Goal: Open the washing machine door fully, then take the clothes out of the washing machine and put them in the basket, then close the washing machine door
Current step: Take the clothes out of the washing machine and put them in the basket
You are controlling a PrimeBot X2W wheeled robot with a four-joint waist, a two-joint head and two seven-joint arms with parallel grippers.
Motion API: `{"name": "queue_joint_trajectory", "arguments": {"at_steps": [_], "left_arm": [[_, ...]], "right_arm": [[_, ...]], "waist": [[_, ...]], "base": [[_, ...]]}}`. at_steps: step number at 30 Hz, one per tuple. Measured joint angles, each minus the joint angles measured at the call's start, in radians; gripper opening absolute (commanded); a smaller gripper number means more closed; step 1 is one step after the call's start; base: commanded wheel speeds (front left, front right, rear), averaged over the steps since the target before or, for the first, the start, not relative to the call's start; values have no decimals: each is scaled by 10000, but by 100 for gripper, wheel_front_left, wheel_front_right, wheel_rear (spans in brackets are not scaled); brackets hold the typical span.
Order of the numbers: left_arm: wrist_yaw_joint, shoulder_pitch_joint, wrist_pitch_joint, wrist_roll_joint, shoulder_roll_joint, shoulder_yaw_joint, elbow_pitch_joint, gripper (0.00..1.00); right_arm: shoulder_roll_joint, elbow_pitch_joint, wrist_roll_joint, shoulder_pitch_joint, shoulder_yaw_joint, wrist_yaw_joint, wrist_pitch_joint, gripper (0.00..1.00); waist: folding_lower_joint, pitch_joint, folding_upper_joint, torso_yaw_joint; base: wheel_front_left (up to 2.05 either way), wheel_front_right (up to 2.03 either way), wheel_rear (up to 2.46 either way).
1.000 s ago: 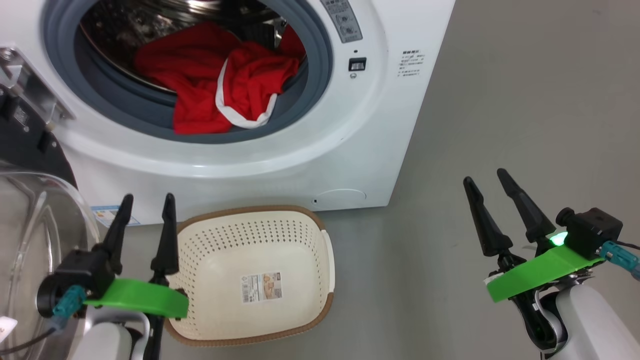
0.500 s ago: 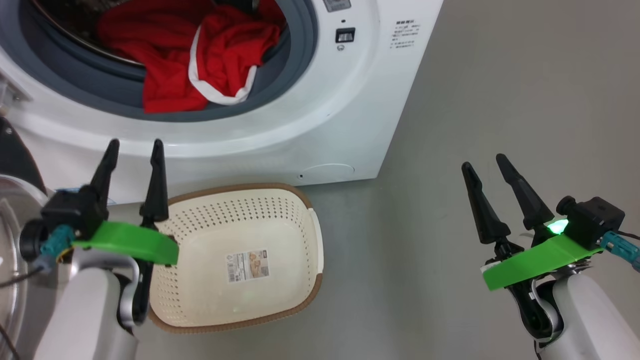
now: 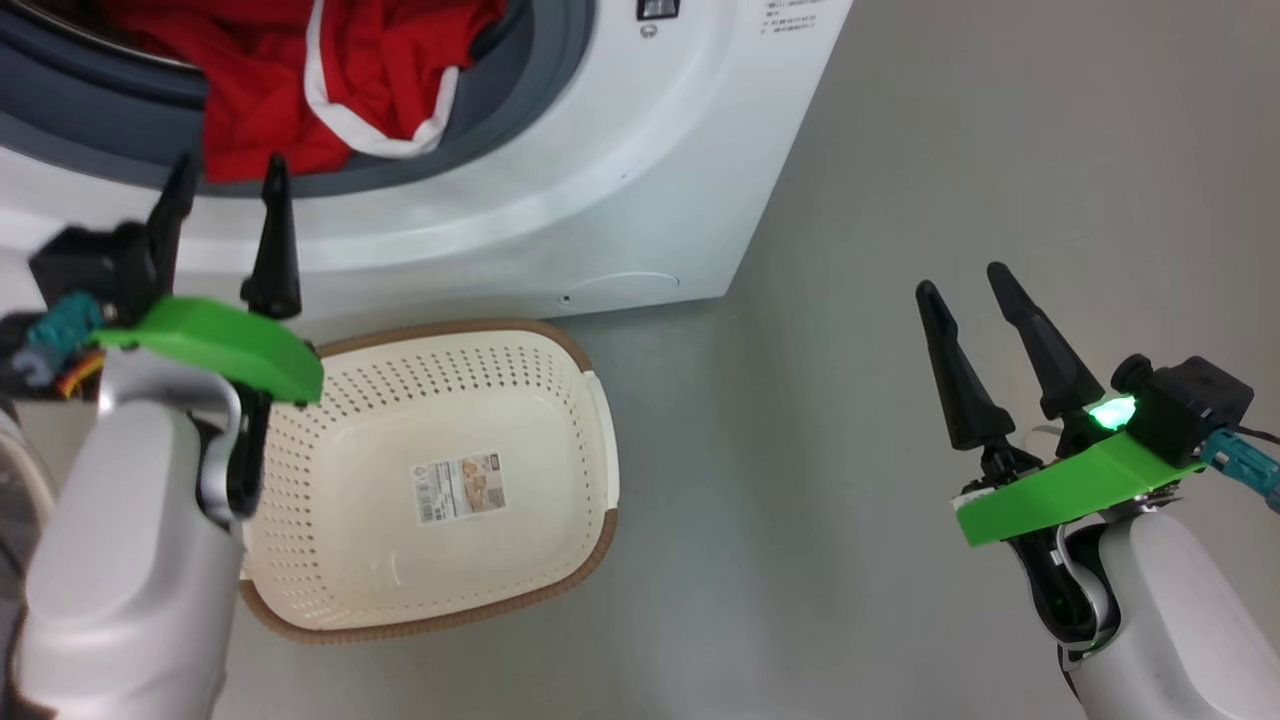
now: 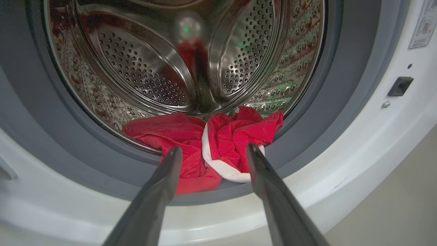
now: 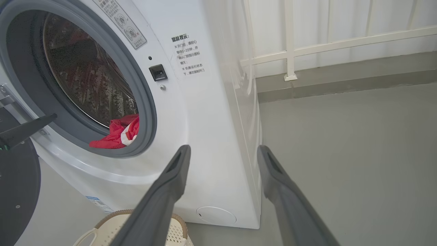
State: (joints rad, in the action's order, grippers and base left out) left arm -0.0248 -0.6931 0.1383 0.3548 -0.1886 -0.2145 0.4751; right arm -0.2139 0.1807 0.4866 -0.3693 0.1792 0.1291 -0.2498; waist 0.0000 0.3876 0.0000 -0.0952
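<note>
The washing machine [image 3: 600, 200] stands with its black door [image 5: 13, 184] swung open to the left. Red clothes [image 3: 260, 90], one with a white trim band, spill from the steel drum [image 4: 153, 68] over the grey rubber ring [image 4: 34, 102]. My left gripper [image 3: 230, 170] is open, its tips just before the lower lip of the opening and aimed at the clothes [image 4: 191, 136]. The cream basket [image 3: 560, 345] sits on the floor in front of the machine, nothing in it but a sticker. My right gripper [image 3: 960, 280] hangs open over bare floor, right of the machine.
Grey floor [image 3: 900, 150] spreads to the right of the machine. A white railing [image 5: 290, 51] and a low kerb run along the back wall. My left forearm [image 3: 130, 560] overlaps the basket's left edge.
The head camera has shifted, sliding the scene left and up. My left gripper has reached forward from beside the basket to the drum opening. The right gripper has hardly moved.
</note>
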Motion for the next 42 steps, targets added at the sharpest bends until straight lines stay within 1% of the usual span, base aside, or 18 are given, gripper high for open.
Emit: {"name": "queue_joint_trajectory", "arguments": {"at_steps": [4, 5, 10, 13, 14, 23, 27, 33, 37, 42], "left_arm": [[-169, -988, -291, 123, 82, -13, 767, 100], [-169, -988, -291, 123, 82, -13, 767, 100], [-270, -2207, -504, 268, 190, -21, 1870, 100], [-405, -2915, -702, 428, 247, -15, 2485, 100], [-430, -3387, -817, 453, 244, -13, 2859, 100], [-508, -5263, -1191, 401, -144, -86, 4316, 100], [-518, -5875, -1350, 169, -422, -203, 4897, 100], [-518, -6483, -1952, 90, -662, -359, 5835, 100], [-518, -6914, -2140, 8, -890, -405, 6320, 100], [-500, -7292, -2445, 10, -924, -416, 6857, 100]], "right_arm": [[63, -36, -13, -170, 6, 0, 0, 100], [63, -36, -13, -170, 6, 0, 0, 100], [221, -90, -15, -418, 81, 0, 0, 100], [293, -140, -15, -660, 109, 0, -2, 100], [336, -150, -15, -768, 125, 0, 0, 100], [681, -242, -15, -1096, 295, 0, -2, 100], [869, -253, -15, -1106, 293, 0, -2, 100], [1003, -270, -15, -1197, 295, 0, -2, 100], [1131, -318, -15, -1229, 299, 0, -2, 100], [1166, -345, -15, -1229, 297, 0, -2, 100]], "waist": [[0, 297, 0, -106], [0, 297, 0, -106], [0, 677, 0, -275], [0, 901, 0, -414], [0, 1052, 0, -518], [0, 1691, 0, -1167], [0, 1963, 0, -1488], [0, 2289, 0, -1944], [0, 2470, 0, -2191], [0, 2657, 0, -2395]], "base": [[0, 0, 0], [0, 0, 0], [0, 0, 0], [0, 0, 0], [0, 0, 0], [0, 0, 0], [0, 0, 0], [0, 0, 0], [0, 0, 0], [0, 0, 0]]}}
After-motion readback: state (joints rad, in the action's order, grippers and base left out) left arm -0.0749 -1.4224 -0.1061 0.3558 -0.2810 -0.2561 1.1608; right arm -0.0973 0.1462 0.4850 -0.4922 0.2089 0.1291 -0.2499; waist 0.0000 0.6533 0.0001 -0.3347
